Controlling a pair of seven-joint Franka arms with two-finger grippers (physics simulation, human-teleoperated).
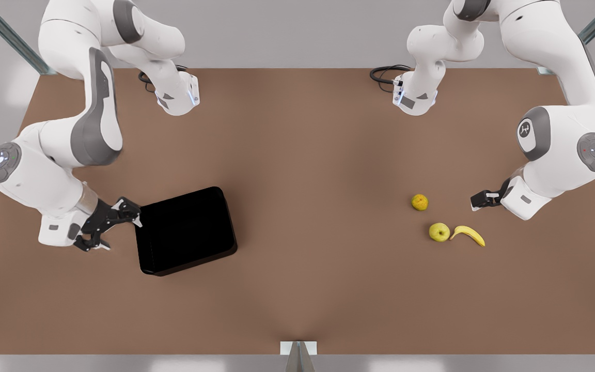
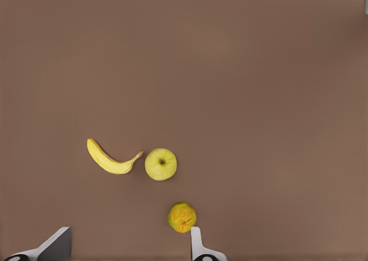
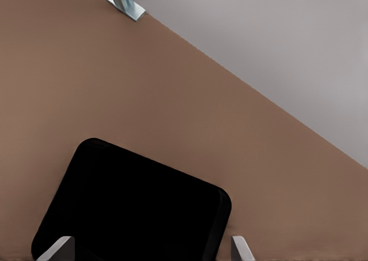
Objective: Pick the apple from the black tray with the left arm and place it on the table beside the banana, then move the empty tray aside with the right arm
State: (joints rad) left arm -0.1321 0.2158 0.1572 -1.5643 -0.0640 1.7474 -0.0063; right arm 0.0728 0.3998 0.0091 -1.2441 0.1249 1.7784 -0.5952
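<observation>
The yellow-green apple rests on the brown table, its side against one tip of the banana. Toward the front view's left lies the black tray, with nothing in it. My left gripper hovers open at the front view's right, a short way from the fruit and holding nothing. My right gripper is open at the tray's short edge on the front view's left, its fingers spread on either side of that edge.
A duller orange-yellow bumpy fruit sits just behind the apple, between it and my left gripper. A metal bracket marks the table's near edge. Bare tabletop stretches between the tray and the fruit.
</observation>
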